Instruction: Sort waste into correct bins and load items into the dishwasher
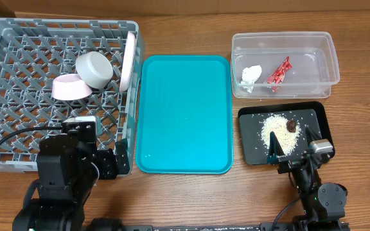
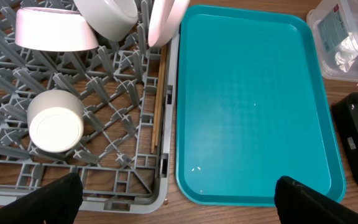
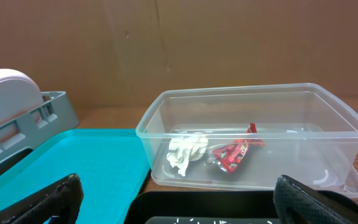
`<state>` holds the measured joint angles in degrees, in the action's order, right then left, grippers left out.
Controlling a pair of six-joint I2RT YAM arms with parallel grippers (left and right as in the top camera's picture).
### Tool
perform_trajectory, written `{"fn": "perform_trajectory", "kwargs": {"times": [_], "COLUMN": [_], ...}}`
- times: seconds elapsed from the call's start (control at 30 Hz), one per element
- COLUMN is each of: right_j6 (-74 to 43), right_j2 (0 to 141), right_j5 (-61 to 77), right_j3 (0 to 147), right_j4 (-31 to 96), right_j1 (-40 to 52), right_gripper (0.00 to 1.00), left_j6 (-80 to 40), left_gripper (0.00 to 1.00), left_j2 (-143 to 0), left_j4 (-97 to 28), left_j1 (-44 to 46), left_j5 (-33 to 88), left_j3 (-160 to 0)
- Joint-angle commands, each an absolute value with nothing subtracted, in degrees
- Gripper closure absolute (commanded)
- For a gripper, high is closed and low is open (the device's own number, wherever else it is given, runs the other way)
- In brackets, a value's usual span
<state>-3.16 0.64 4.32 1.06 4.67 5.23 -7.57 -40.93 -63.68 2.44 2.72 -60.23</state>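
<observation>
Two bowls (image 1: pixel 69 88), one plate (image 1: pixel 128 61), one cup (image 2: pixel 56 121) racked; left hand (image 2: pixel 179 200), right hand (image 3: pixel 179 200) both open.

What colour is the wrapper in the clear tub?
Small shiny snack wrapper: red, best in right wrist view.

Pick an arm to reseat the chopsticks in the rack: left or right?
Left, probably. The left gripper is open at the rack, chopsticks just ahead. The right gripper sits over the black tray, beyond the teal tray.
</observation>
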Motion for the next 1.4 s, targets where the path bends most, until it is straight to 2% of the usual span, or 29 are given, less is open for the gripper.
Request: {"fn": "perform_trajectory", "kwargs": {"times": [0.0,1.17,1.37], "right_j6": [-2.74,-2.74,-2.74], "right_j2": [0.30,0.30,0.30], "right_j5": [4.71,4.71,4.71], "right_j3": [0.47,0.47,0.47], "right_j4": [4.40,4.40,4.40], "right_j1": [4.91,4.91,4.91], "right_gripper": [0.00,0.00,0.00], "left_j6": [-7.73,-7.73,-7.73], "left_gripper": [0.00,0.00,0.00], "left_j2": [-40.86,-40.84,-39.24], "left_j4": [-63.68,-63.68,-67.51], "left_j1": [2.28,2.28,2.17], "left_j5": [2.35,2.35,-0.58], "left_j3": [-60.14,-60.14,-60.07]}}
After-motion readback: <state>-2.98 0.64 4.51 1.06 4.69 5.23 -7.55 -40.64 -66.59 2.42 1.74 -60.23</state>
